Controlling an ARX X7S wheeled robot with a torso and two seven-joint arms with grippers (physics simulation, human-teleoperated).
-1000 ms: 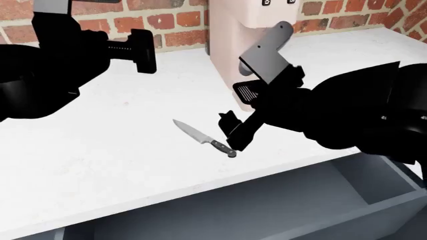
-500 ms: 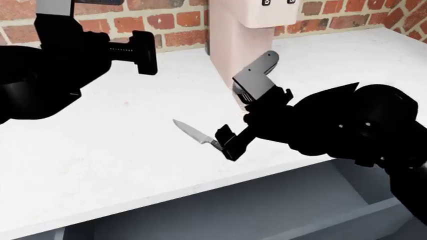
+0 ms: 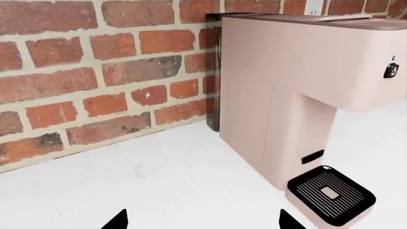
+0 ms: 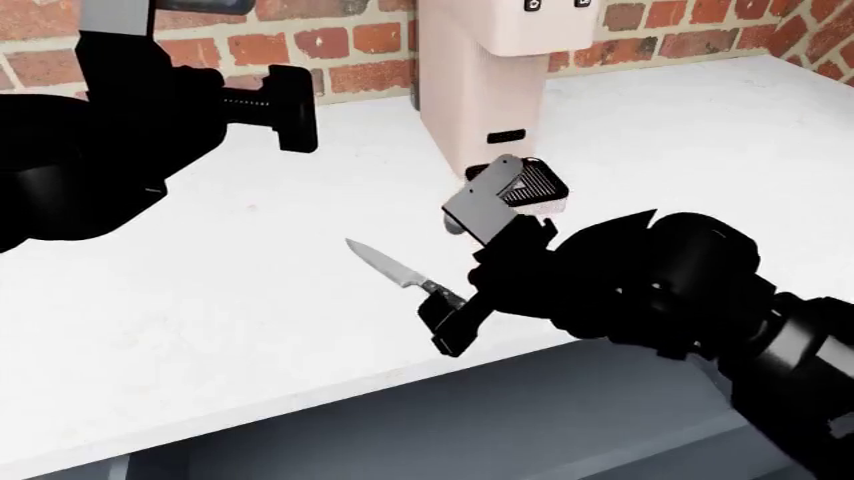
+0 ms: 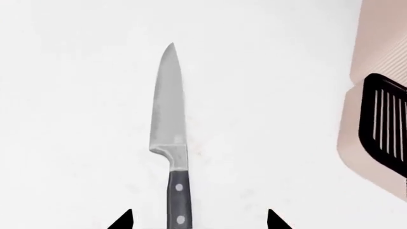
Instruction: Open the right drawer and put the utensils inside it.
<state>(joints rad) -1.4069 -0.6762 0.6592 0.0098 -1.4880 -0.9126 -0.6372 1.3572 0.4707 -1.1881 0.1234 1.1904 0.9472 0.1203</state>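
Here the black right gripper [image 5: 194,220], jaws spread, hung astride the riveted black handle of the silver-bladed knife [image 5: 170,143] flat on the white counter [image 4: 200,300], seemingly lined up for pickup.

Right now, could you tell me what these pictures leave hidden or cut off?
- Knife: the right arm covers its handle end in the head view; the right wrist view's edge cuts the handle.
- A second knife: in no view.
- Right drawer: front and handle lie past the head view's edge.
- Right gripper: only its fingertips show in the wrist view.
- Coffee machine: top cut off in the head view.
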